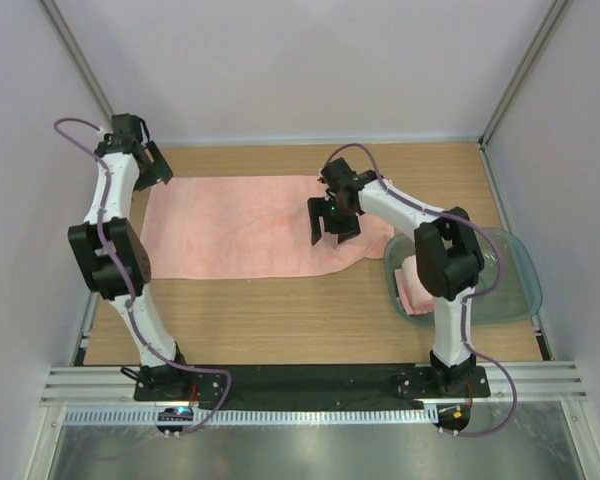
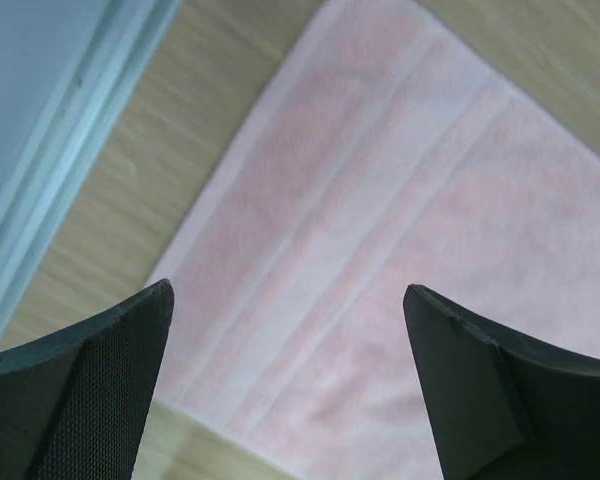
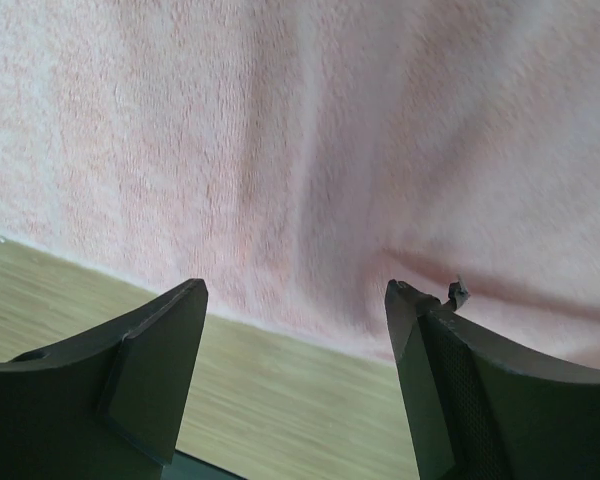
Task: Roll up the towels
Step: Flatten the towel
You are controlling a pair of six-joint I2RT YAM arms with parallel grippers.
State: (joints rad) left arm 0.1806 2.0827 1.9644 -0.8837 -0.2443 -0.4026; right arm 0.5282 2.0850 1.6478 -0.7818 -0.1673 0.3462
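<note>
The top camera looks steeply down from high behind the robot over the whole worktop (image 1: pixel 280 310). Both wrist cameras hang close above the same towel (image 1: pixel 240 225): past the left end effector (image 2: pixel 285 300) its banded corner, past the right end effector (image 3: pixel 295 290) probably its near edge.

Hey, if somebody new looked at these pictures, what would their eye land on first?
A long salmon-pink terry towel spread flat across the wooden table dominates. The left arm's fingers stand open above its far-left corner, the right arm's fingers open over its right end. At right, a translucent teal plastic tray holds a smaller folded pink towel.
</note>
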